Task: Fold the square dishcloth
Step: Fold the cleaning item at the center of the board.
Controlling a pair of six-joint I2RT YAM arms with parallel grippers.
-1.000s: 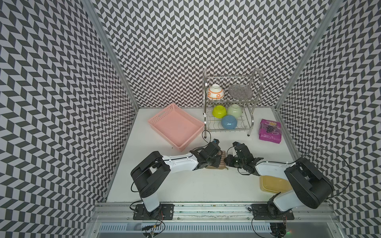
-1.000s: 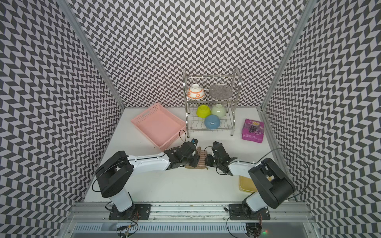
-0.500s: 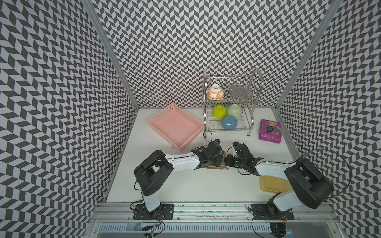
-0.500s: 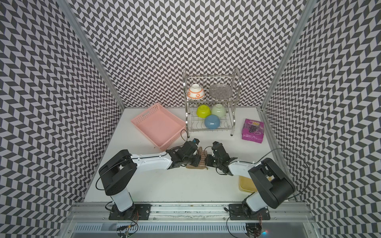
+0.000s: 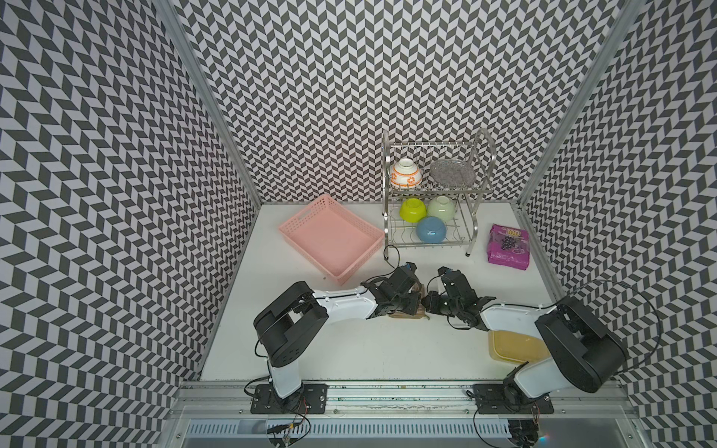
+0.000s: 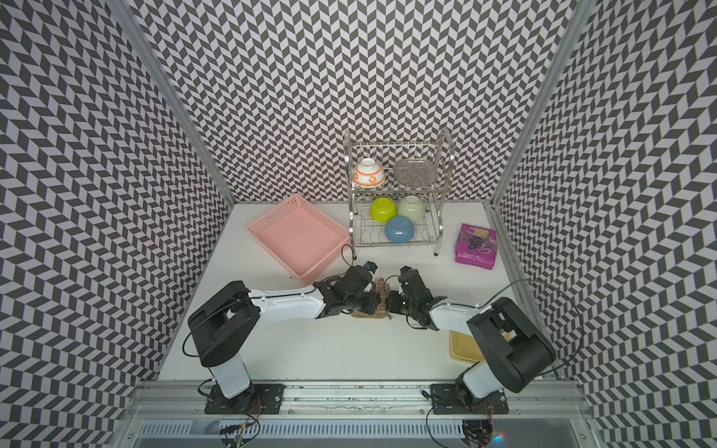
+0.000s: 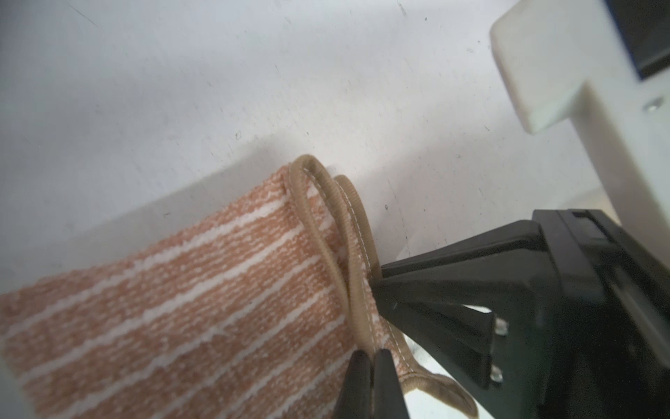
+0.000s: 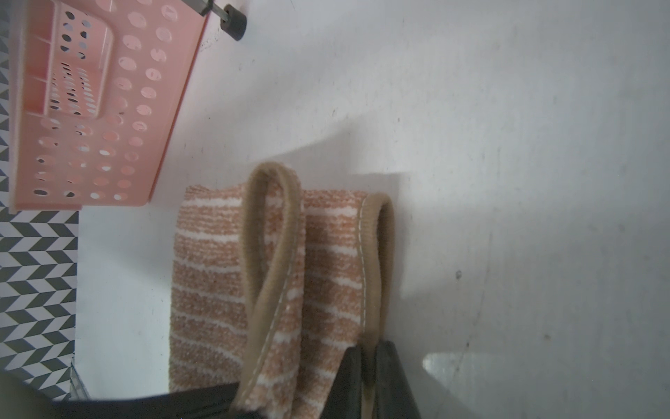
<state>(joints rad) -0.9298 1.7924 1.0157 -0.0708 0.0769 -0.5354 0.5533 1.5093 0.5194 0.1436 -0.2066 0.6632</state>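
Gripping tan edging (image 7: 357, 254) of folded square dishcloth (image 7: 174, 312): left end effector (image 7: 372, 377) & right end effector (image 8: 369, 373), both clamped.

Top views high, looking down on table (image 5: 349, 349), wrist views close on dishcloth (image 7: 181, 308)

Bright even light, soft shadows

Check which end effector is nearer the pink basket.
Left. The left end effector, shut on the square dishcloth, lies toward the pink basket; the right end effector, also gripping it, comes from the far side.
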